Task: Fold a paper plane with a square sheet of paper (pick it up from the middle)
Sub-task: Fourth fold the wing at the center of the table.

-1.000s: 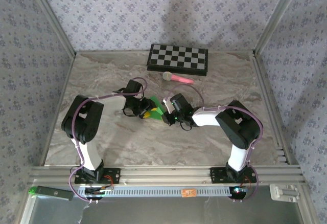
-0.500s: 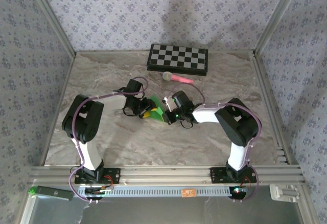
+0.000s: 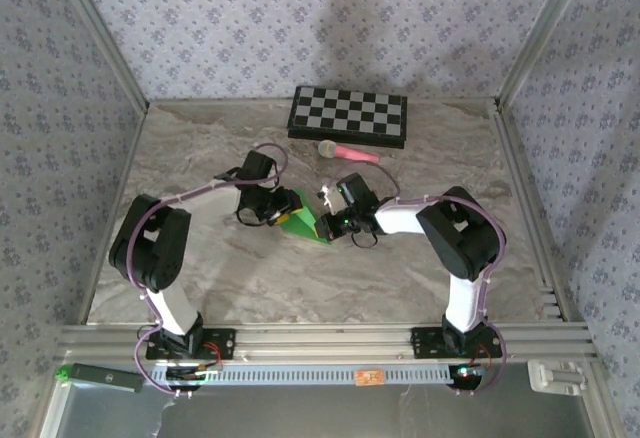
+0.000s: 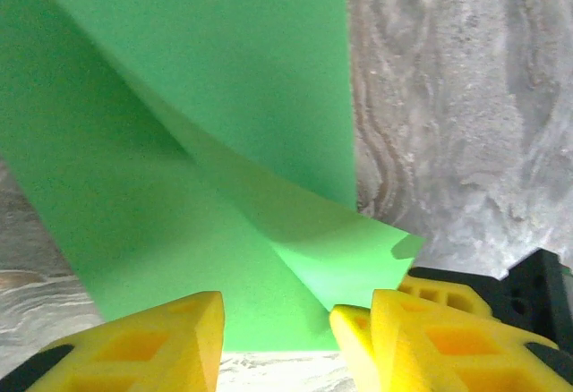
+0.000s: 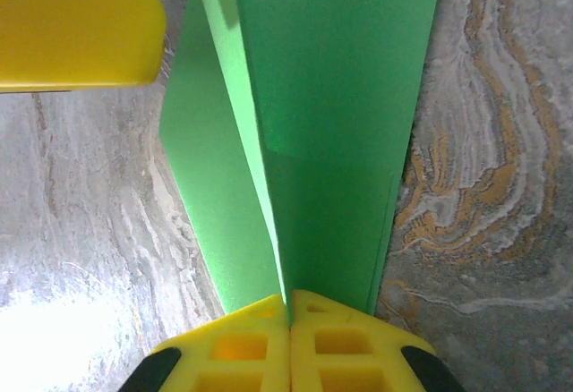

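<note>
Now the right tool (image 5: 288, 310) has clamped shut on the green paper (image 3: 301, 224), its two yellow fingers pressed together over a raised fold, where a second ago they had not quite closed. The left arm has meanwhile risen a little. To my eye the right side is pinching a crease tight while the left tool (image 4: 277, 322) steadies, its fingers standing half apart around the paper's near edge without nipping it. The paper sits mid-bench between the two tools, short of the checkered board (image 3: 348, 116) and the pink microphone (image 3: 348, 152). It is bright green, matte and partly folded, one flap tented over another, no dart yet.
</note>
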You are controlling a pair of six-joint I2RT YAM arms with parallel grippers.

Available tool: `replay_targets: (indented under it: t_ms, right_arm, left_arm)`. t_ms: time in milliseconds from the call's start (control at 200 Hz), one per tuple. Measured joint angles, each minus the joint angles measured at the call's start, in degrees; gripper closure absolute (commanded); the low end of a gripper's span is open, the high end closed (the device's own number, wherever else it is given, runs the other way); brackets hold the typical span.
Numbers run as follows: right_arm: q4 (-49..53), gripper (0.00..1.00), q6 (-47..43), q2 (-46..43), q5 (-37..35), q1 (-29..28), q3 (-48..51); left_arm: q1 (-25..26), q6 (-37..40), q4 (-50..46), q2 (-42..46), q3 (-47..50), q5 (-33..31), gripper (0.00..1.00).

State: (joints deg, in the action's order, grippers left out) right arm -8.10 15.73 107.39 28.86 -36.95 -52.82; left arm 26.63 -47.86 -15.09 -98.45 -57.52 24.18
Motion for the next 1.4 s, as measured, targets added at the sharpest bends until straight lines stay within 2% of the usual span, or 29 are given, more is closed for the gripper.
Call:
replay_targets:
  t_ms: [235, 580, 920, 1124, 1404]
  right_arm:
    - [-0.2, 0.94, 3.3, 0.7, 3.1, 1.3, -0.1]
    - [-1.4, 0.94, 7.6, 2.0, 7.7, 3.0, -0.3]
    - [-1.7, 0.93, 9.2, 2.4, 9.0, 3.5, -0.4]
    - [-0.6, 0.92, 9.2, 2.6, 9.4, 3.6, -1.0]
    - [-0.2, 0.84, 9.4, 2.6, 9.8, 3.6, -1.4]
  left_arm:
    - [0.0, -2.6, 7.3, 0.2, 4.0, 3.3, 0.65]
    - [0.4, -3.9, 10.7, -1.6, 4.2, 5.2, 0.59]
    - [1.3, -3.6, 7.2, -5.3, 1.2, 5.0, 0.56]
    - [1.7, -2.9, 1.8, -7.4, -2.4, 3.2, 0.6]
    - [2.0, -2.5, -2.9, -8.9, -5.5, 1.8, 0.6]
